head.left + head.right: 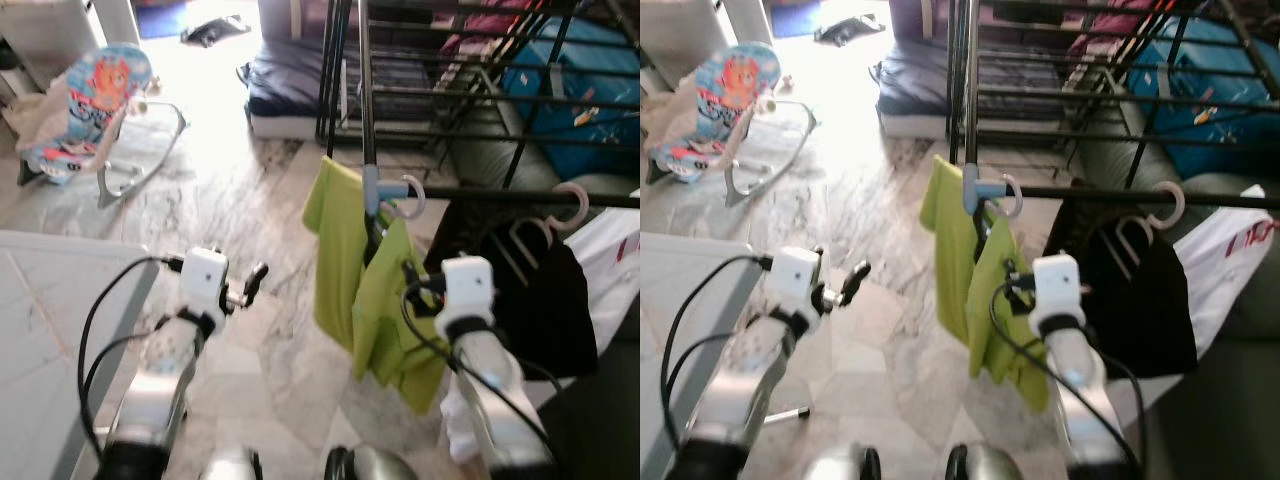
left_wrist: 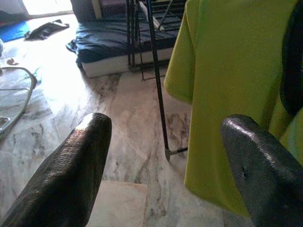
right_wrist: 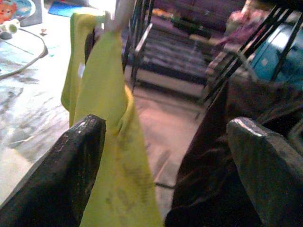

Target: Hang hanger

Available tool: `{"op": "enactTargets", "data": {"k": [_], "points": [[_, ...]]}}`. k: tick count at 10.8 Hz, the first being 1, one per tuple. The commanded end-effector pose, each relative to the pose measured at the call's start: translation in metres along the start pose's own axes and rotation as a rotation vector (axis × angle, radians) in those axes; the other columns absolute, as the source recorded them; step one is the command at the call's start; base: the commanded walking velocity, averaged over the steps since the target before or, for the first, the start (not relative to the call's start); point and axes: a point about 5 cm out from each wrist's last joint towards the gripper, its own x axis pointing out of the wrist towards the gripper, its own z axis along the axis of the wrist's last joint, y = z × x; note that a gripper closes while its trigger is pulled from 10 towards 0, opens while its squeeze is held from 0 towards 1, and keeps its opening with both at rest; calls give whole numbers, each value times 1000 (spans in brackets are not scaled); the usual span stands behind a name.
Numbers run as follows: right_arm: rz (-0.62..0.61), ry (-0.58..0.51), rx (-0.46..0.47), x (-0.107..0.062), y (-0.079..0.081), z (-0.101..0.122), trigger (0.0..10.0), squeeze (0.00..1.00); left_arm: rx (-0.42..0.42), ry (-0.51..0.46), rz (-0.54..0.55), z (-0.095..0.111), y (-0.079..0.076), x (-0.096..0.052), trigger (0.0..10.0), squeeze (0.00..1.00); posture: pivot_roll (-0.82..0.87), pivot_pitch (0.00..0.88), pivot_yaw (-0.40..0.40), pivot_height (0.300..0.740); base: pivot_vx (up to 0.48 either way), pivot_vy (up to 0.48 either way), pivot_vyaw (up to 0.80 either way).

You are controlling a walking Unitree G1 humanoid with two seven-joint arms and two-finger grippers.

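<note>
A lime-green T-shirt (image 1: 365,280) hangs limp and soft-folded from a pale plastic hanger (image 1: 412,195), whose rounded hook curls over the thin black horizontal rail (image 1: 520,196) of a metal drying rack (image 1: 440,90). The hook sits right at the rail's end, beside a light-blue fitting on the upright pole. Further along that same rail, a second pale hook carries a black garment (image 1: 545,300), with a white fabric piece (image 1: 615,250) draped just beside it.

The right gripper (image 3: 163,165) is up close to the clothes and released: its two textured black fingers (image 3: 61,175) are spread wide with nothing between them, the green cloth near one finger and the dark garment near the other. In the head view its white boxy wrist housing sits just to the right of the green shirt's lower half.

The left gripper (image 2: 165,165) is likewise spread apart and empty, matte rubbery fingers pointed across veined marble floor tiles (image 1: 250,230) toward the shirt and a slim rack leg. It is raised out to the robot's left, well apart from the rack.

A pale flat counter (image 1: 50,320) edges in at lower left. Beyond, a colourful patterned baby bouncer (image 1: 85,110) with a curved wire frame rests on the glossy floor, and a dark mattress (image 1: 300,85) lies behind the rack.
</note>
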Motion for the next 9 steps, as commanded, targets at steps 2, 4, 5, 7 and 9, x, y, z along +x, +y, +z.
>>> {"op": "enactTargets", "data": {"k": [2, 4, 5, 7, 9], "points": [[-109, -108, -142, -8, -15, 20, 10000, 1000, 17, -2, -54, 2, -10, -3, 10000, 0, -61, 81, -44, 740, 0, 0, 0], [-169, -111, -148, -7, -25, 23, 10000, 1000, 15, -25, -78, 9, -16, 0, 10000, 0, -67, 79, -39, 740, 0, 0, 0], [-163, -115, -140, -5, -25, 25, 10000, 1000, 11, -35, -96, 12, -21, 1, 10000, 0, -64, 78, -39, 740, 0, 0, 0], [-152, -93, -126, -5, -19, 21, 10000, 1000, 17, -35, -106, 12, -23, 1, 10000, 0, -62, 79, -40, 740, 0, 0, 0], [-149, -88, -127, -5, -17, 19, 10000, 996, 21, -43, -111, 13, -23, 3, 10000, 0, -59, 71, -45, 740, 0, 0, -800]]}}
